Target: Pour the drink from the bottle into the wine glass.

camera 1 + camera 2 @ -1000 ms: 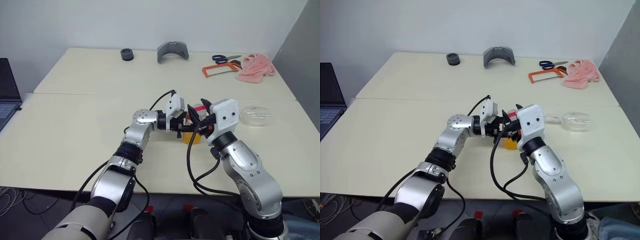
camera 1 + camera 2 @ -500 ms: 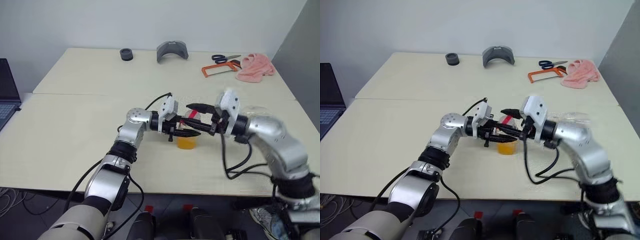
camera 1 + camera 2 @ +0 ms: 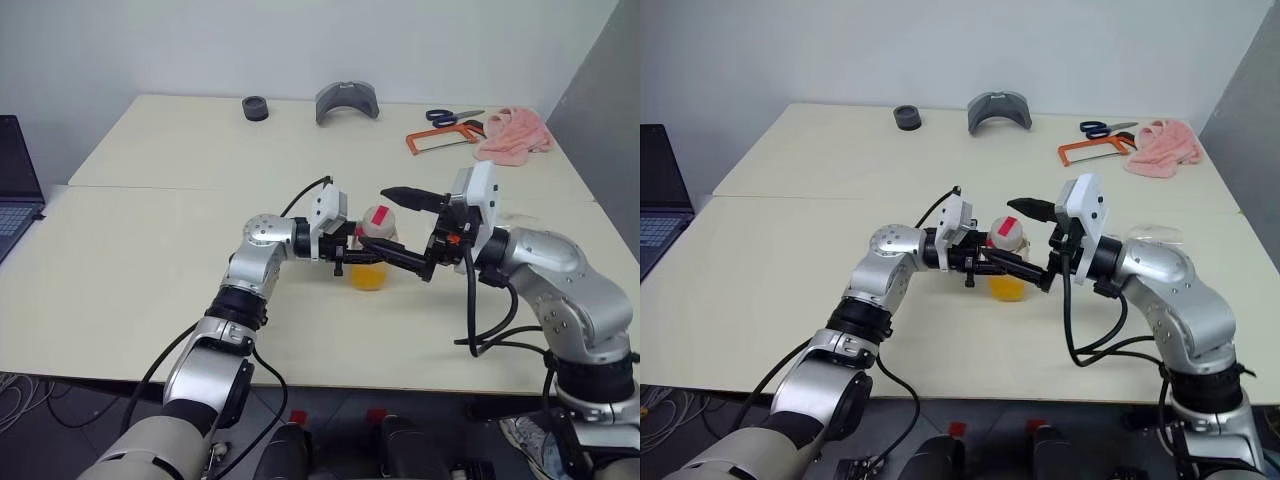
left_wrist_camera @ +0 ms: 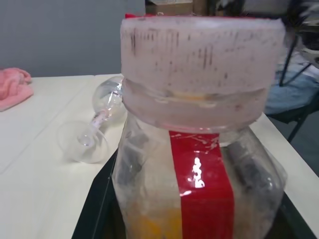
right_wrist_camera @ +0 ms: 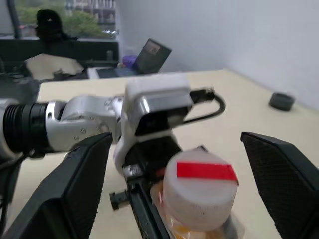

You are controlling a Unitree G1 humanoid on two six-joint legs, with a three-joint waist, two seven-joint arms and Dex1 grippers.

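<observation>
While the surface [image 3: 150, 230] stretches wide and pale under everything, both arms meet near its middle. From the left, the left hand [image 3: 352, 252] reaches level toward the right and is clamped around the bottle [image 3: 371, 250], which stands upright on the surface with its long axis vertical. The right hand [image 3: 405, 227] faces it from the right, fingers [image 5: 79, 191] spread wide apart, one on the far side and one on the near side of the cap [image 5: 200, 186], touching nothing. In the right wrist view the cap, white with a red stripe, sits square between those open fingers, so the bottle lies straight ahead of the right hand and close to it; that hand is the nearer free one for unscrewing, I judge. The wine glass [image 4: 97, 124] lies on its side beyond the bottle, off to the right, bowl and foot both on the surface. The drink [image 3: 368, 277] fills only the bottle's lower part.
</observation>
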